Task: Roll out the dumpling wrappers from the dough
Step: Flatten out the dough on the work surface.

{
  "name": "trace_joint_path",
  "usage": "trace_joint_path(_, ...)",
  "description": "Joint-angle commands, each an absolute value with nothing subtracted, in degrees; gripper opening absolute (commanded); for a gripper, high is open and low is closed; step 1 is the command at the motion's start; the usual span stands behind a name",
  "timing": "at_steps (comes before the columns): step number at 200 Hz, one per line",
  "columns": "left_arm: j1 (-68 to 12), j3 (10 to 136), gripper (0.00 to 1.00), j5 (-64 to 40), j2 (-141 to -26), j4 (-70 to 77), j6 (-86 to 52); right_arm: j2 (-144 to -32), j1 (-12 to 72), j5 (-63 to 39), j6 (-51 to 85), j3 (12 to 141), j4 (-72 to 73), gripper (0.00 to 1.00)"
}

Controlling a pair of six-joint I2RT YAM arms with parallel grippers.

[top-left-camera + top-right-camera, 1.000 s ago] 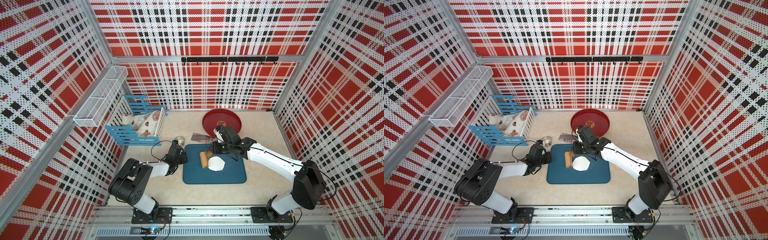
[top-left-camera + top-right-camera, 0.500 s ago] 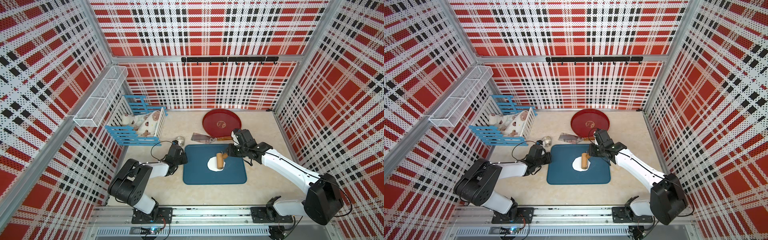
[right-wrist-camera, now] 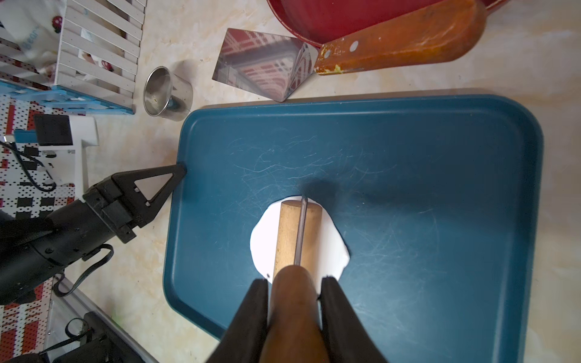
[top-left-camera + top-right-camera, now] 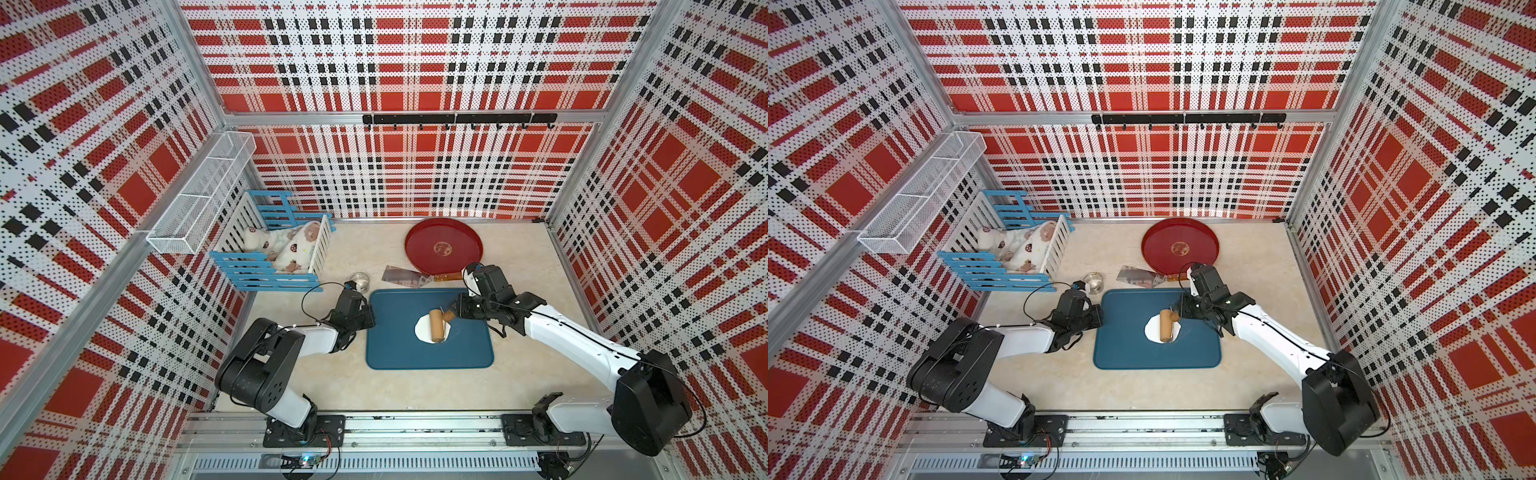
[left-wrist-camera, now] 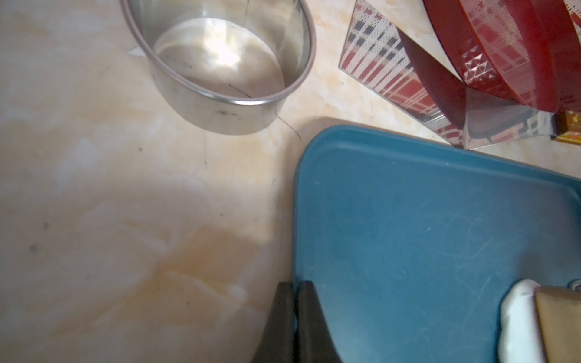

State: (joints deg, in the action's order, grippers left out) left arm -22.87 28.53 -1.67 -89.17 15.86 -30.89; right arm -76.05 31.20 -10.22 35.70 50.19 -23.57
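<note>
The dough (image 4: 423, 330) (image 4: 1152, 331) lies flat and white with an uneven edge on the blue tray (image 4: 395, 353) (image 4: 1121, 353). A wooden roller (image 4: 436, 327) (image 3: 297, 232) rests across it. My right gripper (image 4: 455, 311) (image 3: 294, 279) is shut on the roller's brown handle (image 3: 294, 301). My left gripper (image 4: 366, 321) (image 5: 294, 284) is shut, its tips at the tray's left rim (image 3: 176, 201). In the left wrist view a bit of the dough (image 5: 515, 317) shows beside the roller. No dumpling wrappers are in view.
A small steel cup (image 4: 360, 281) (image 5: 220, 63) stands behind the tray's left corner. A steel scraper with a wooden handle (image 4: 405, 276) (image 3: 261, 63) lies behind the tray, its handle against a red plate (image 4: 444, 249). A blue-white crate (image 4: 278, 253) sits at the back left.
My right gripper carried the roller rightward from the dough's left side onto the dough, and is still moving it there. The left gripper has not moved.
</note>
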Motion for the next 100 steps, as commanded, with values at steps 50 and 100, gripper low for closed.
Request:
trace_joint_path(50,-23.2,26.99,0.0,-3.77,-88.3,13.62,-31.3,-86.18,32.32,-13.02,35.95,50.36,-31.65,0.0)
trace_joint_path(100,-23.2,27.11,0.0,-3.47,-88.2,13.61,-31.23,-87.09,32.61,-12.07,36.47,51.53,-32.31,0.0)
